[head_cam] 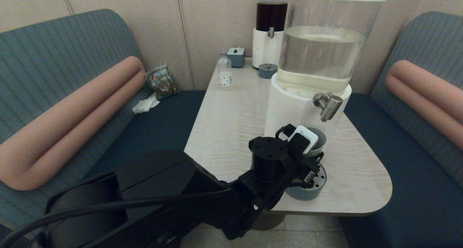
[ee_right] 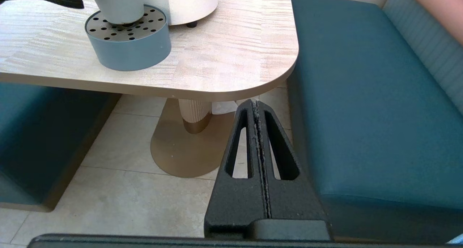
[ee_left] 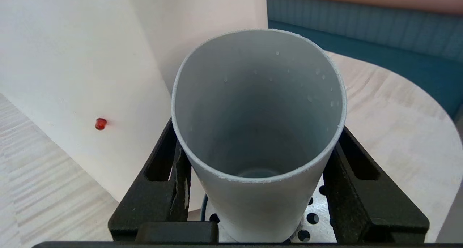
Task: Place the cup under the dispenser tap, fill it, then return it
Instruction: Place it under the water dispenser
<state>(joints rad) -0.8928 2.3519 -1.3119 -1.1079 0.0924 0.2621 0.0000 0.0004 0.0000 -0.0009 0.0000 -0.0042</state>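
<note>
While it stands upright on the drip tray, cup (ee_left: 258, 132): gripped by the left gripper (ee_left: 257, 175), fingers pressed on both sides, inside nearly empty.
Drip tray (ee_right: 127, 42): round, perforated, on the table (head_cam: 231, 114) near its front edge.
Tap (head_cam: 328, 105): just above the cup, on the white dispenser (head_cam: 318, 60).
Right gripper (ee_right: 257, 161): just past the table's edge, fingers together, holding nothing.

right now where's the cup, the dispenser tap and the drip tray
cup (ee_left: 253, 132): left wrist view, inner wall.
dispenser tap (head_cam: 328, 106): head view, steel nozzle.
drip tray (ee_right: 128, 45): right wrist view, grey-blue side wall.
</note>
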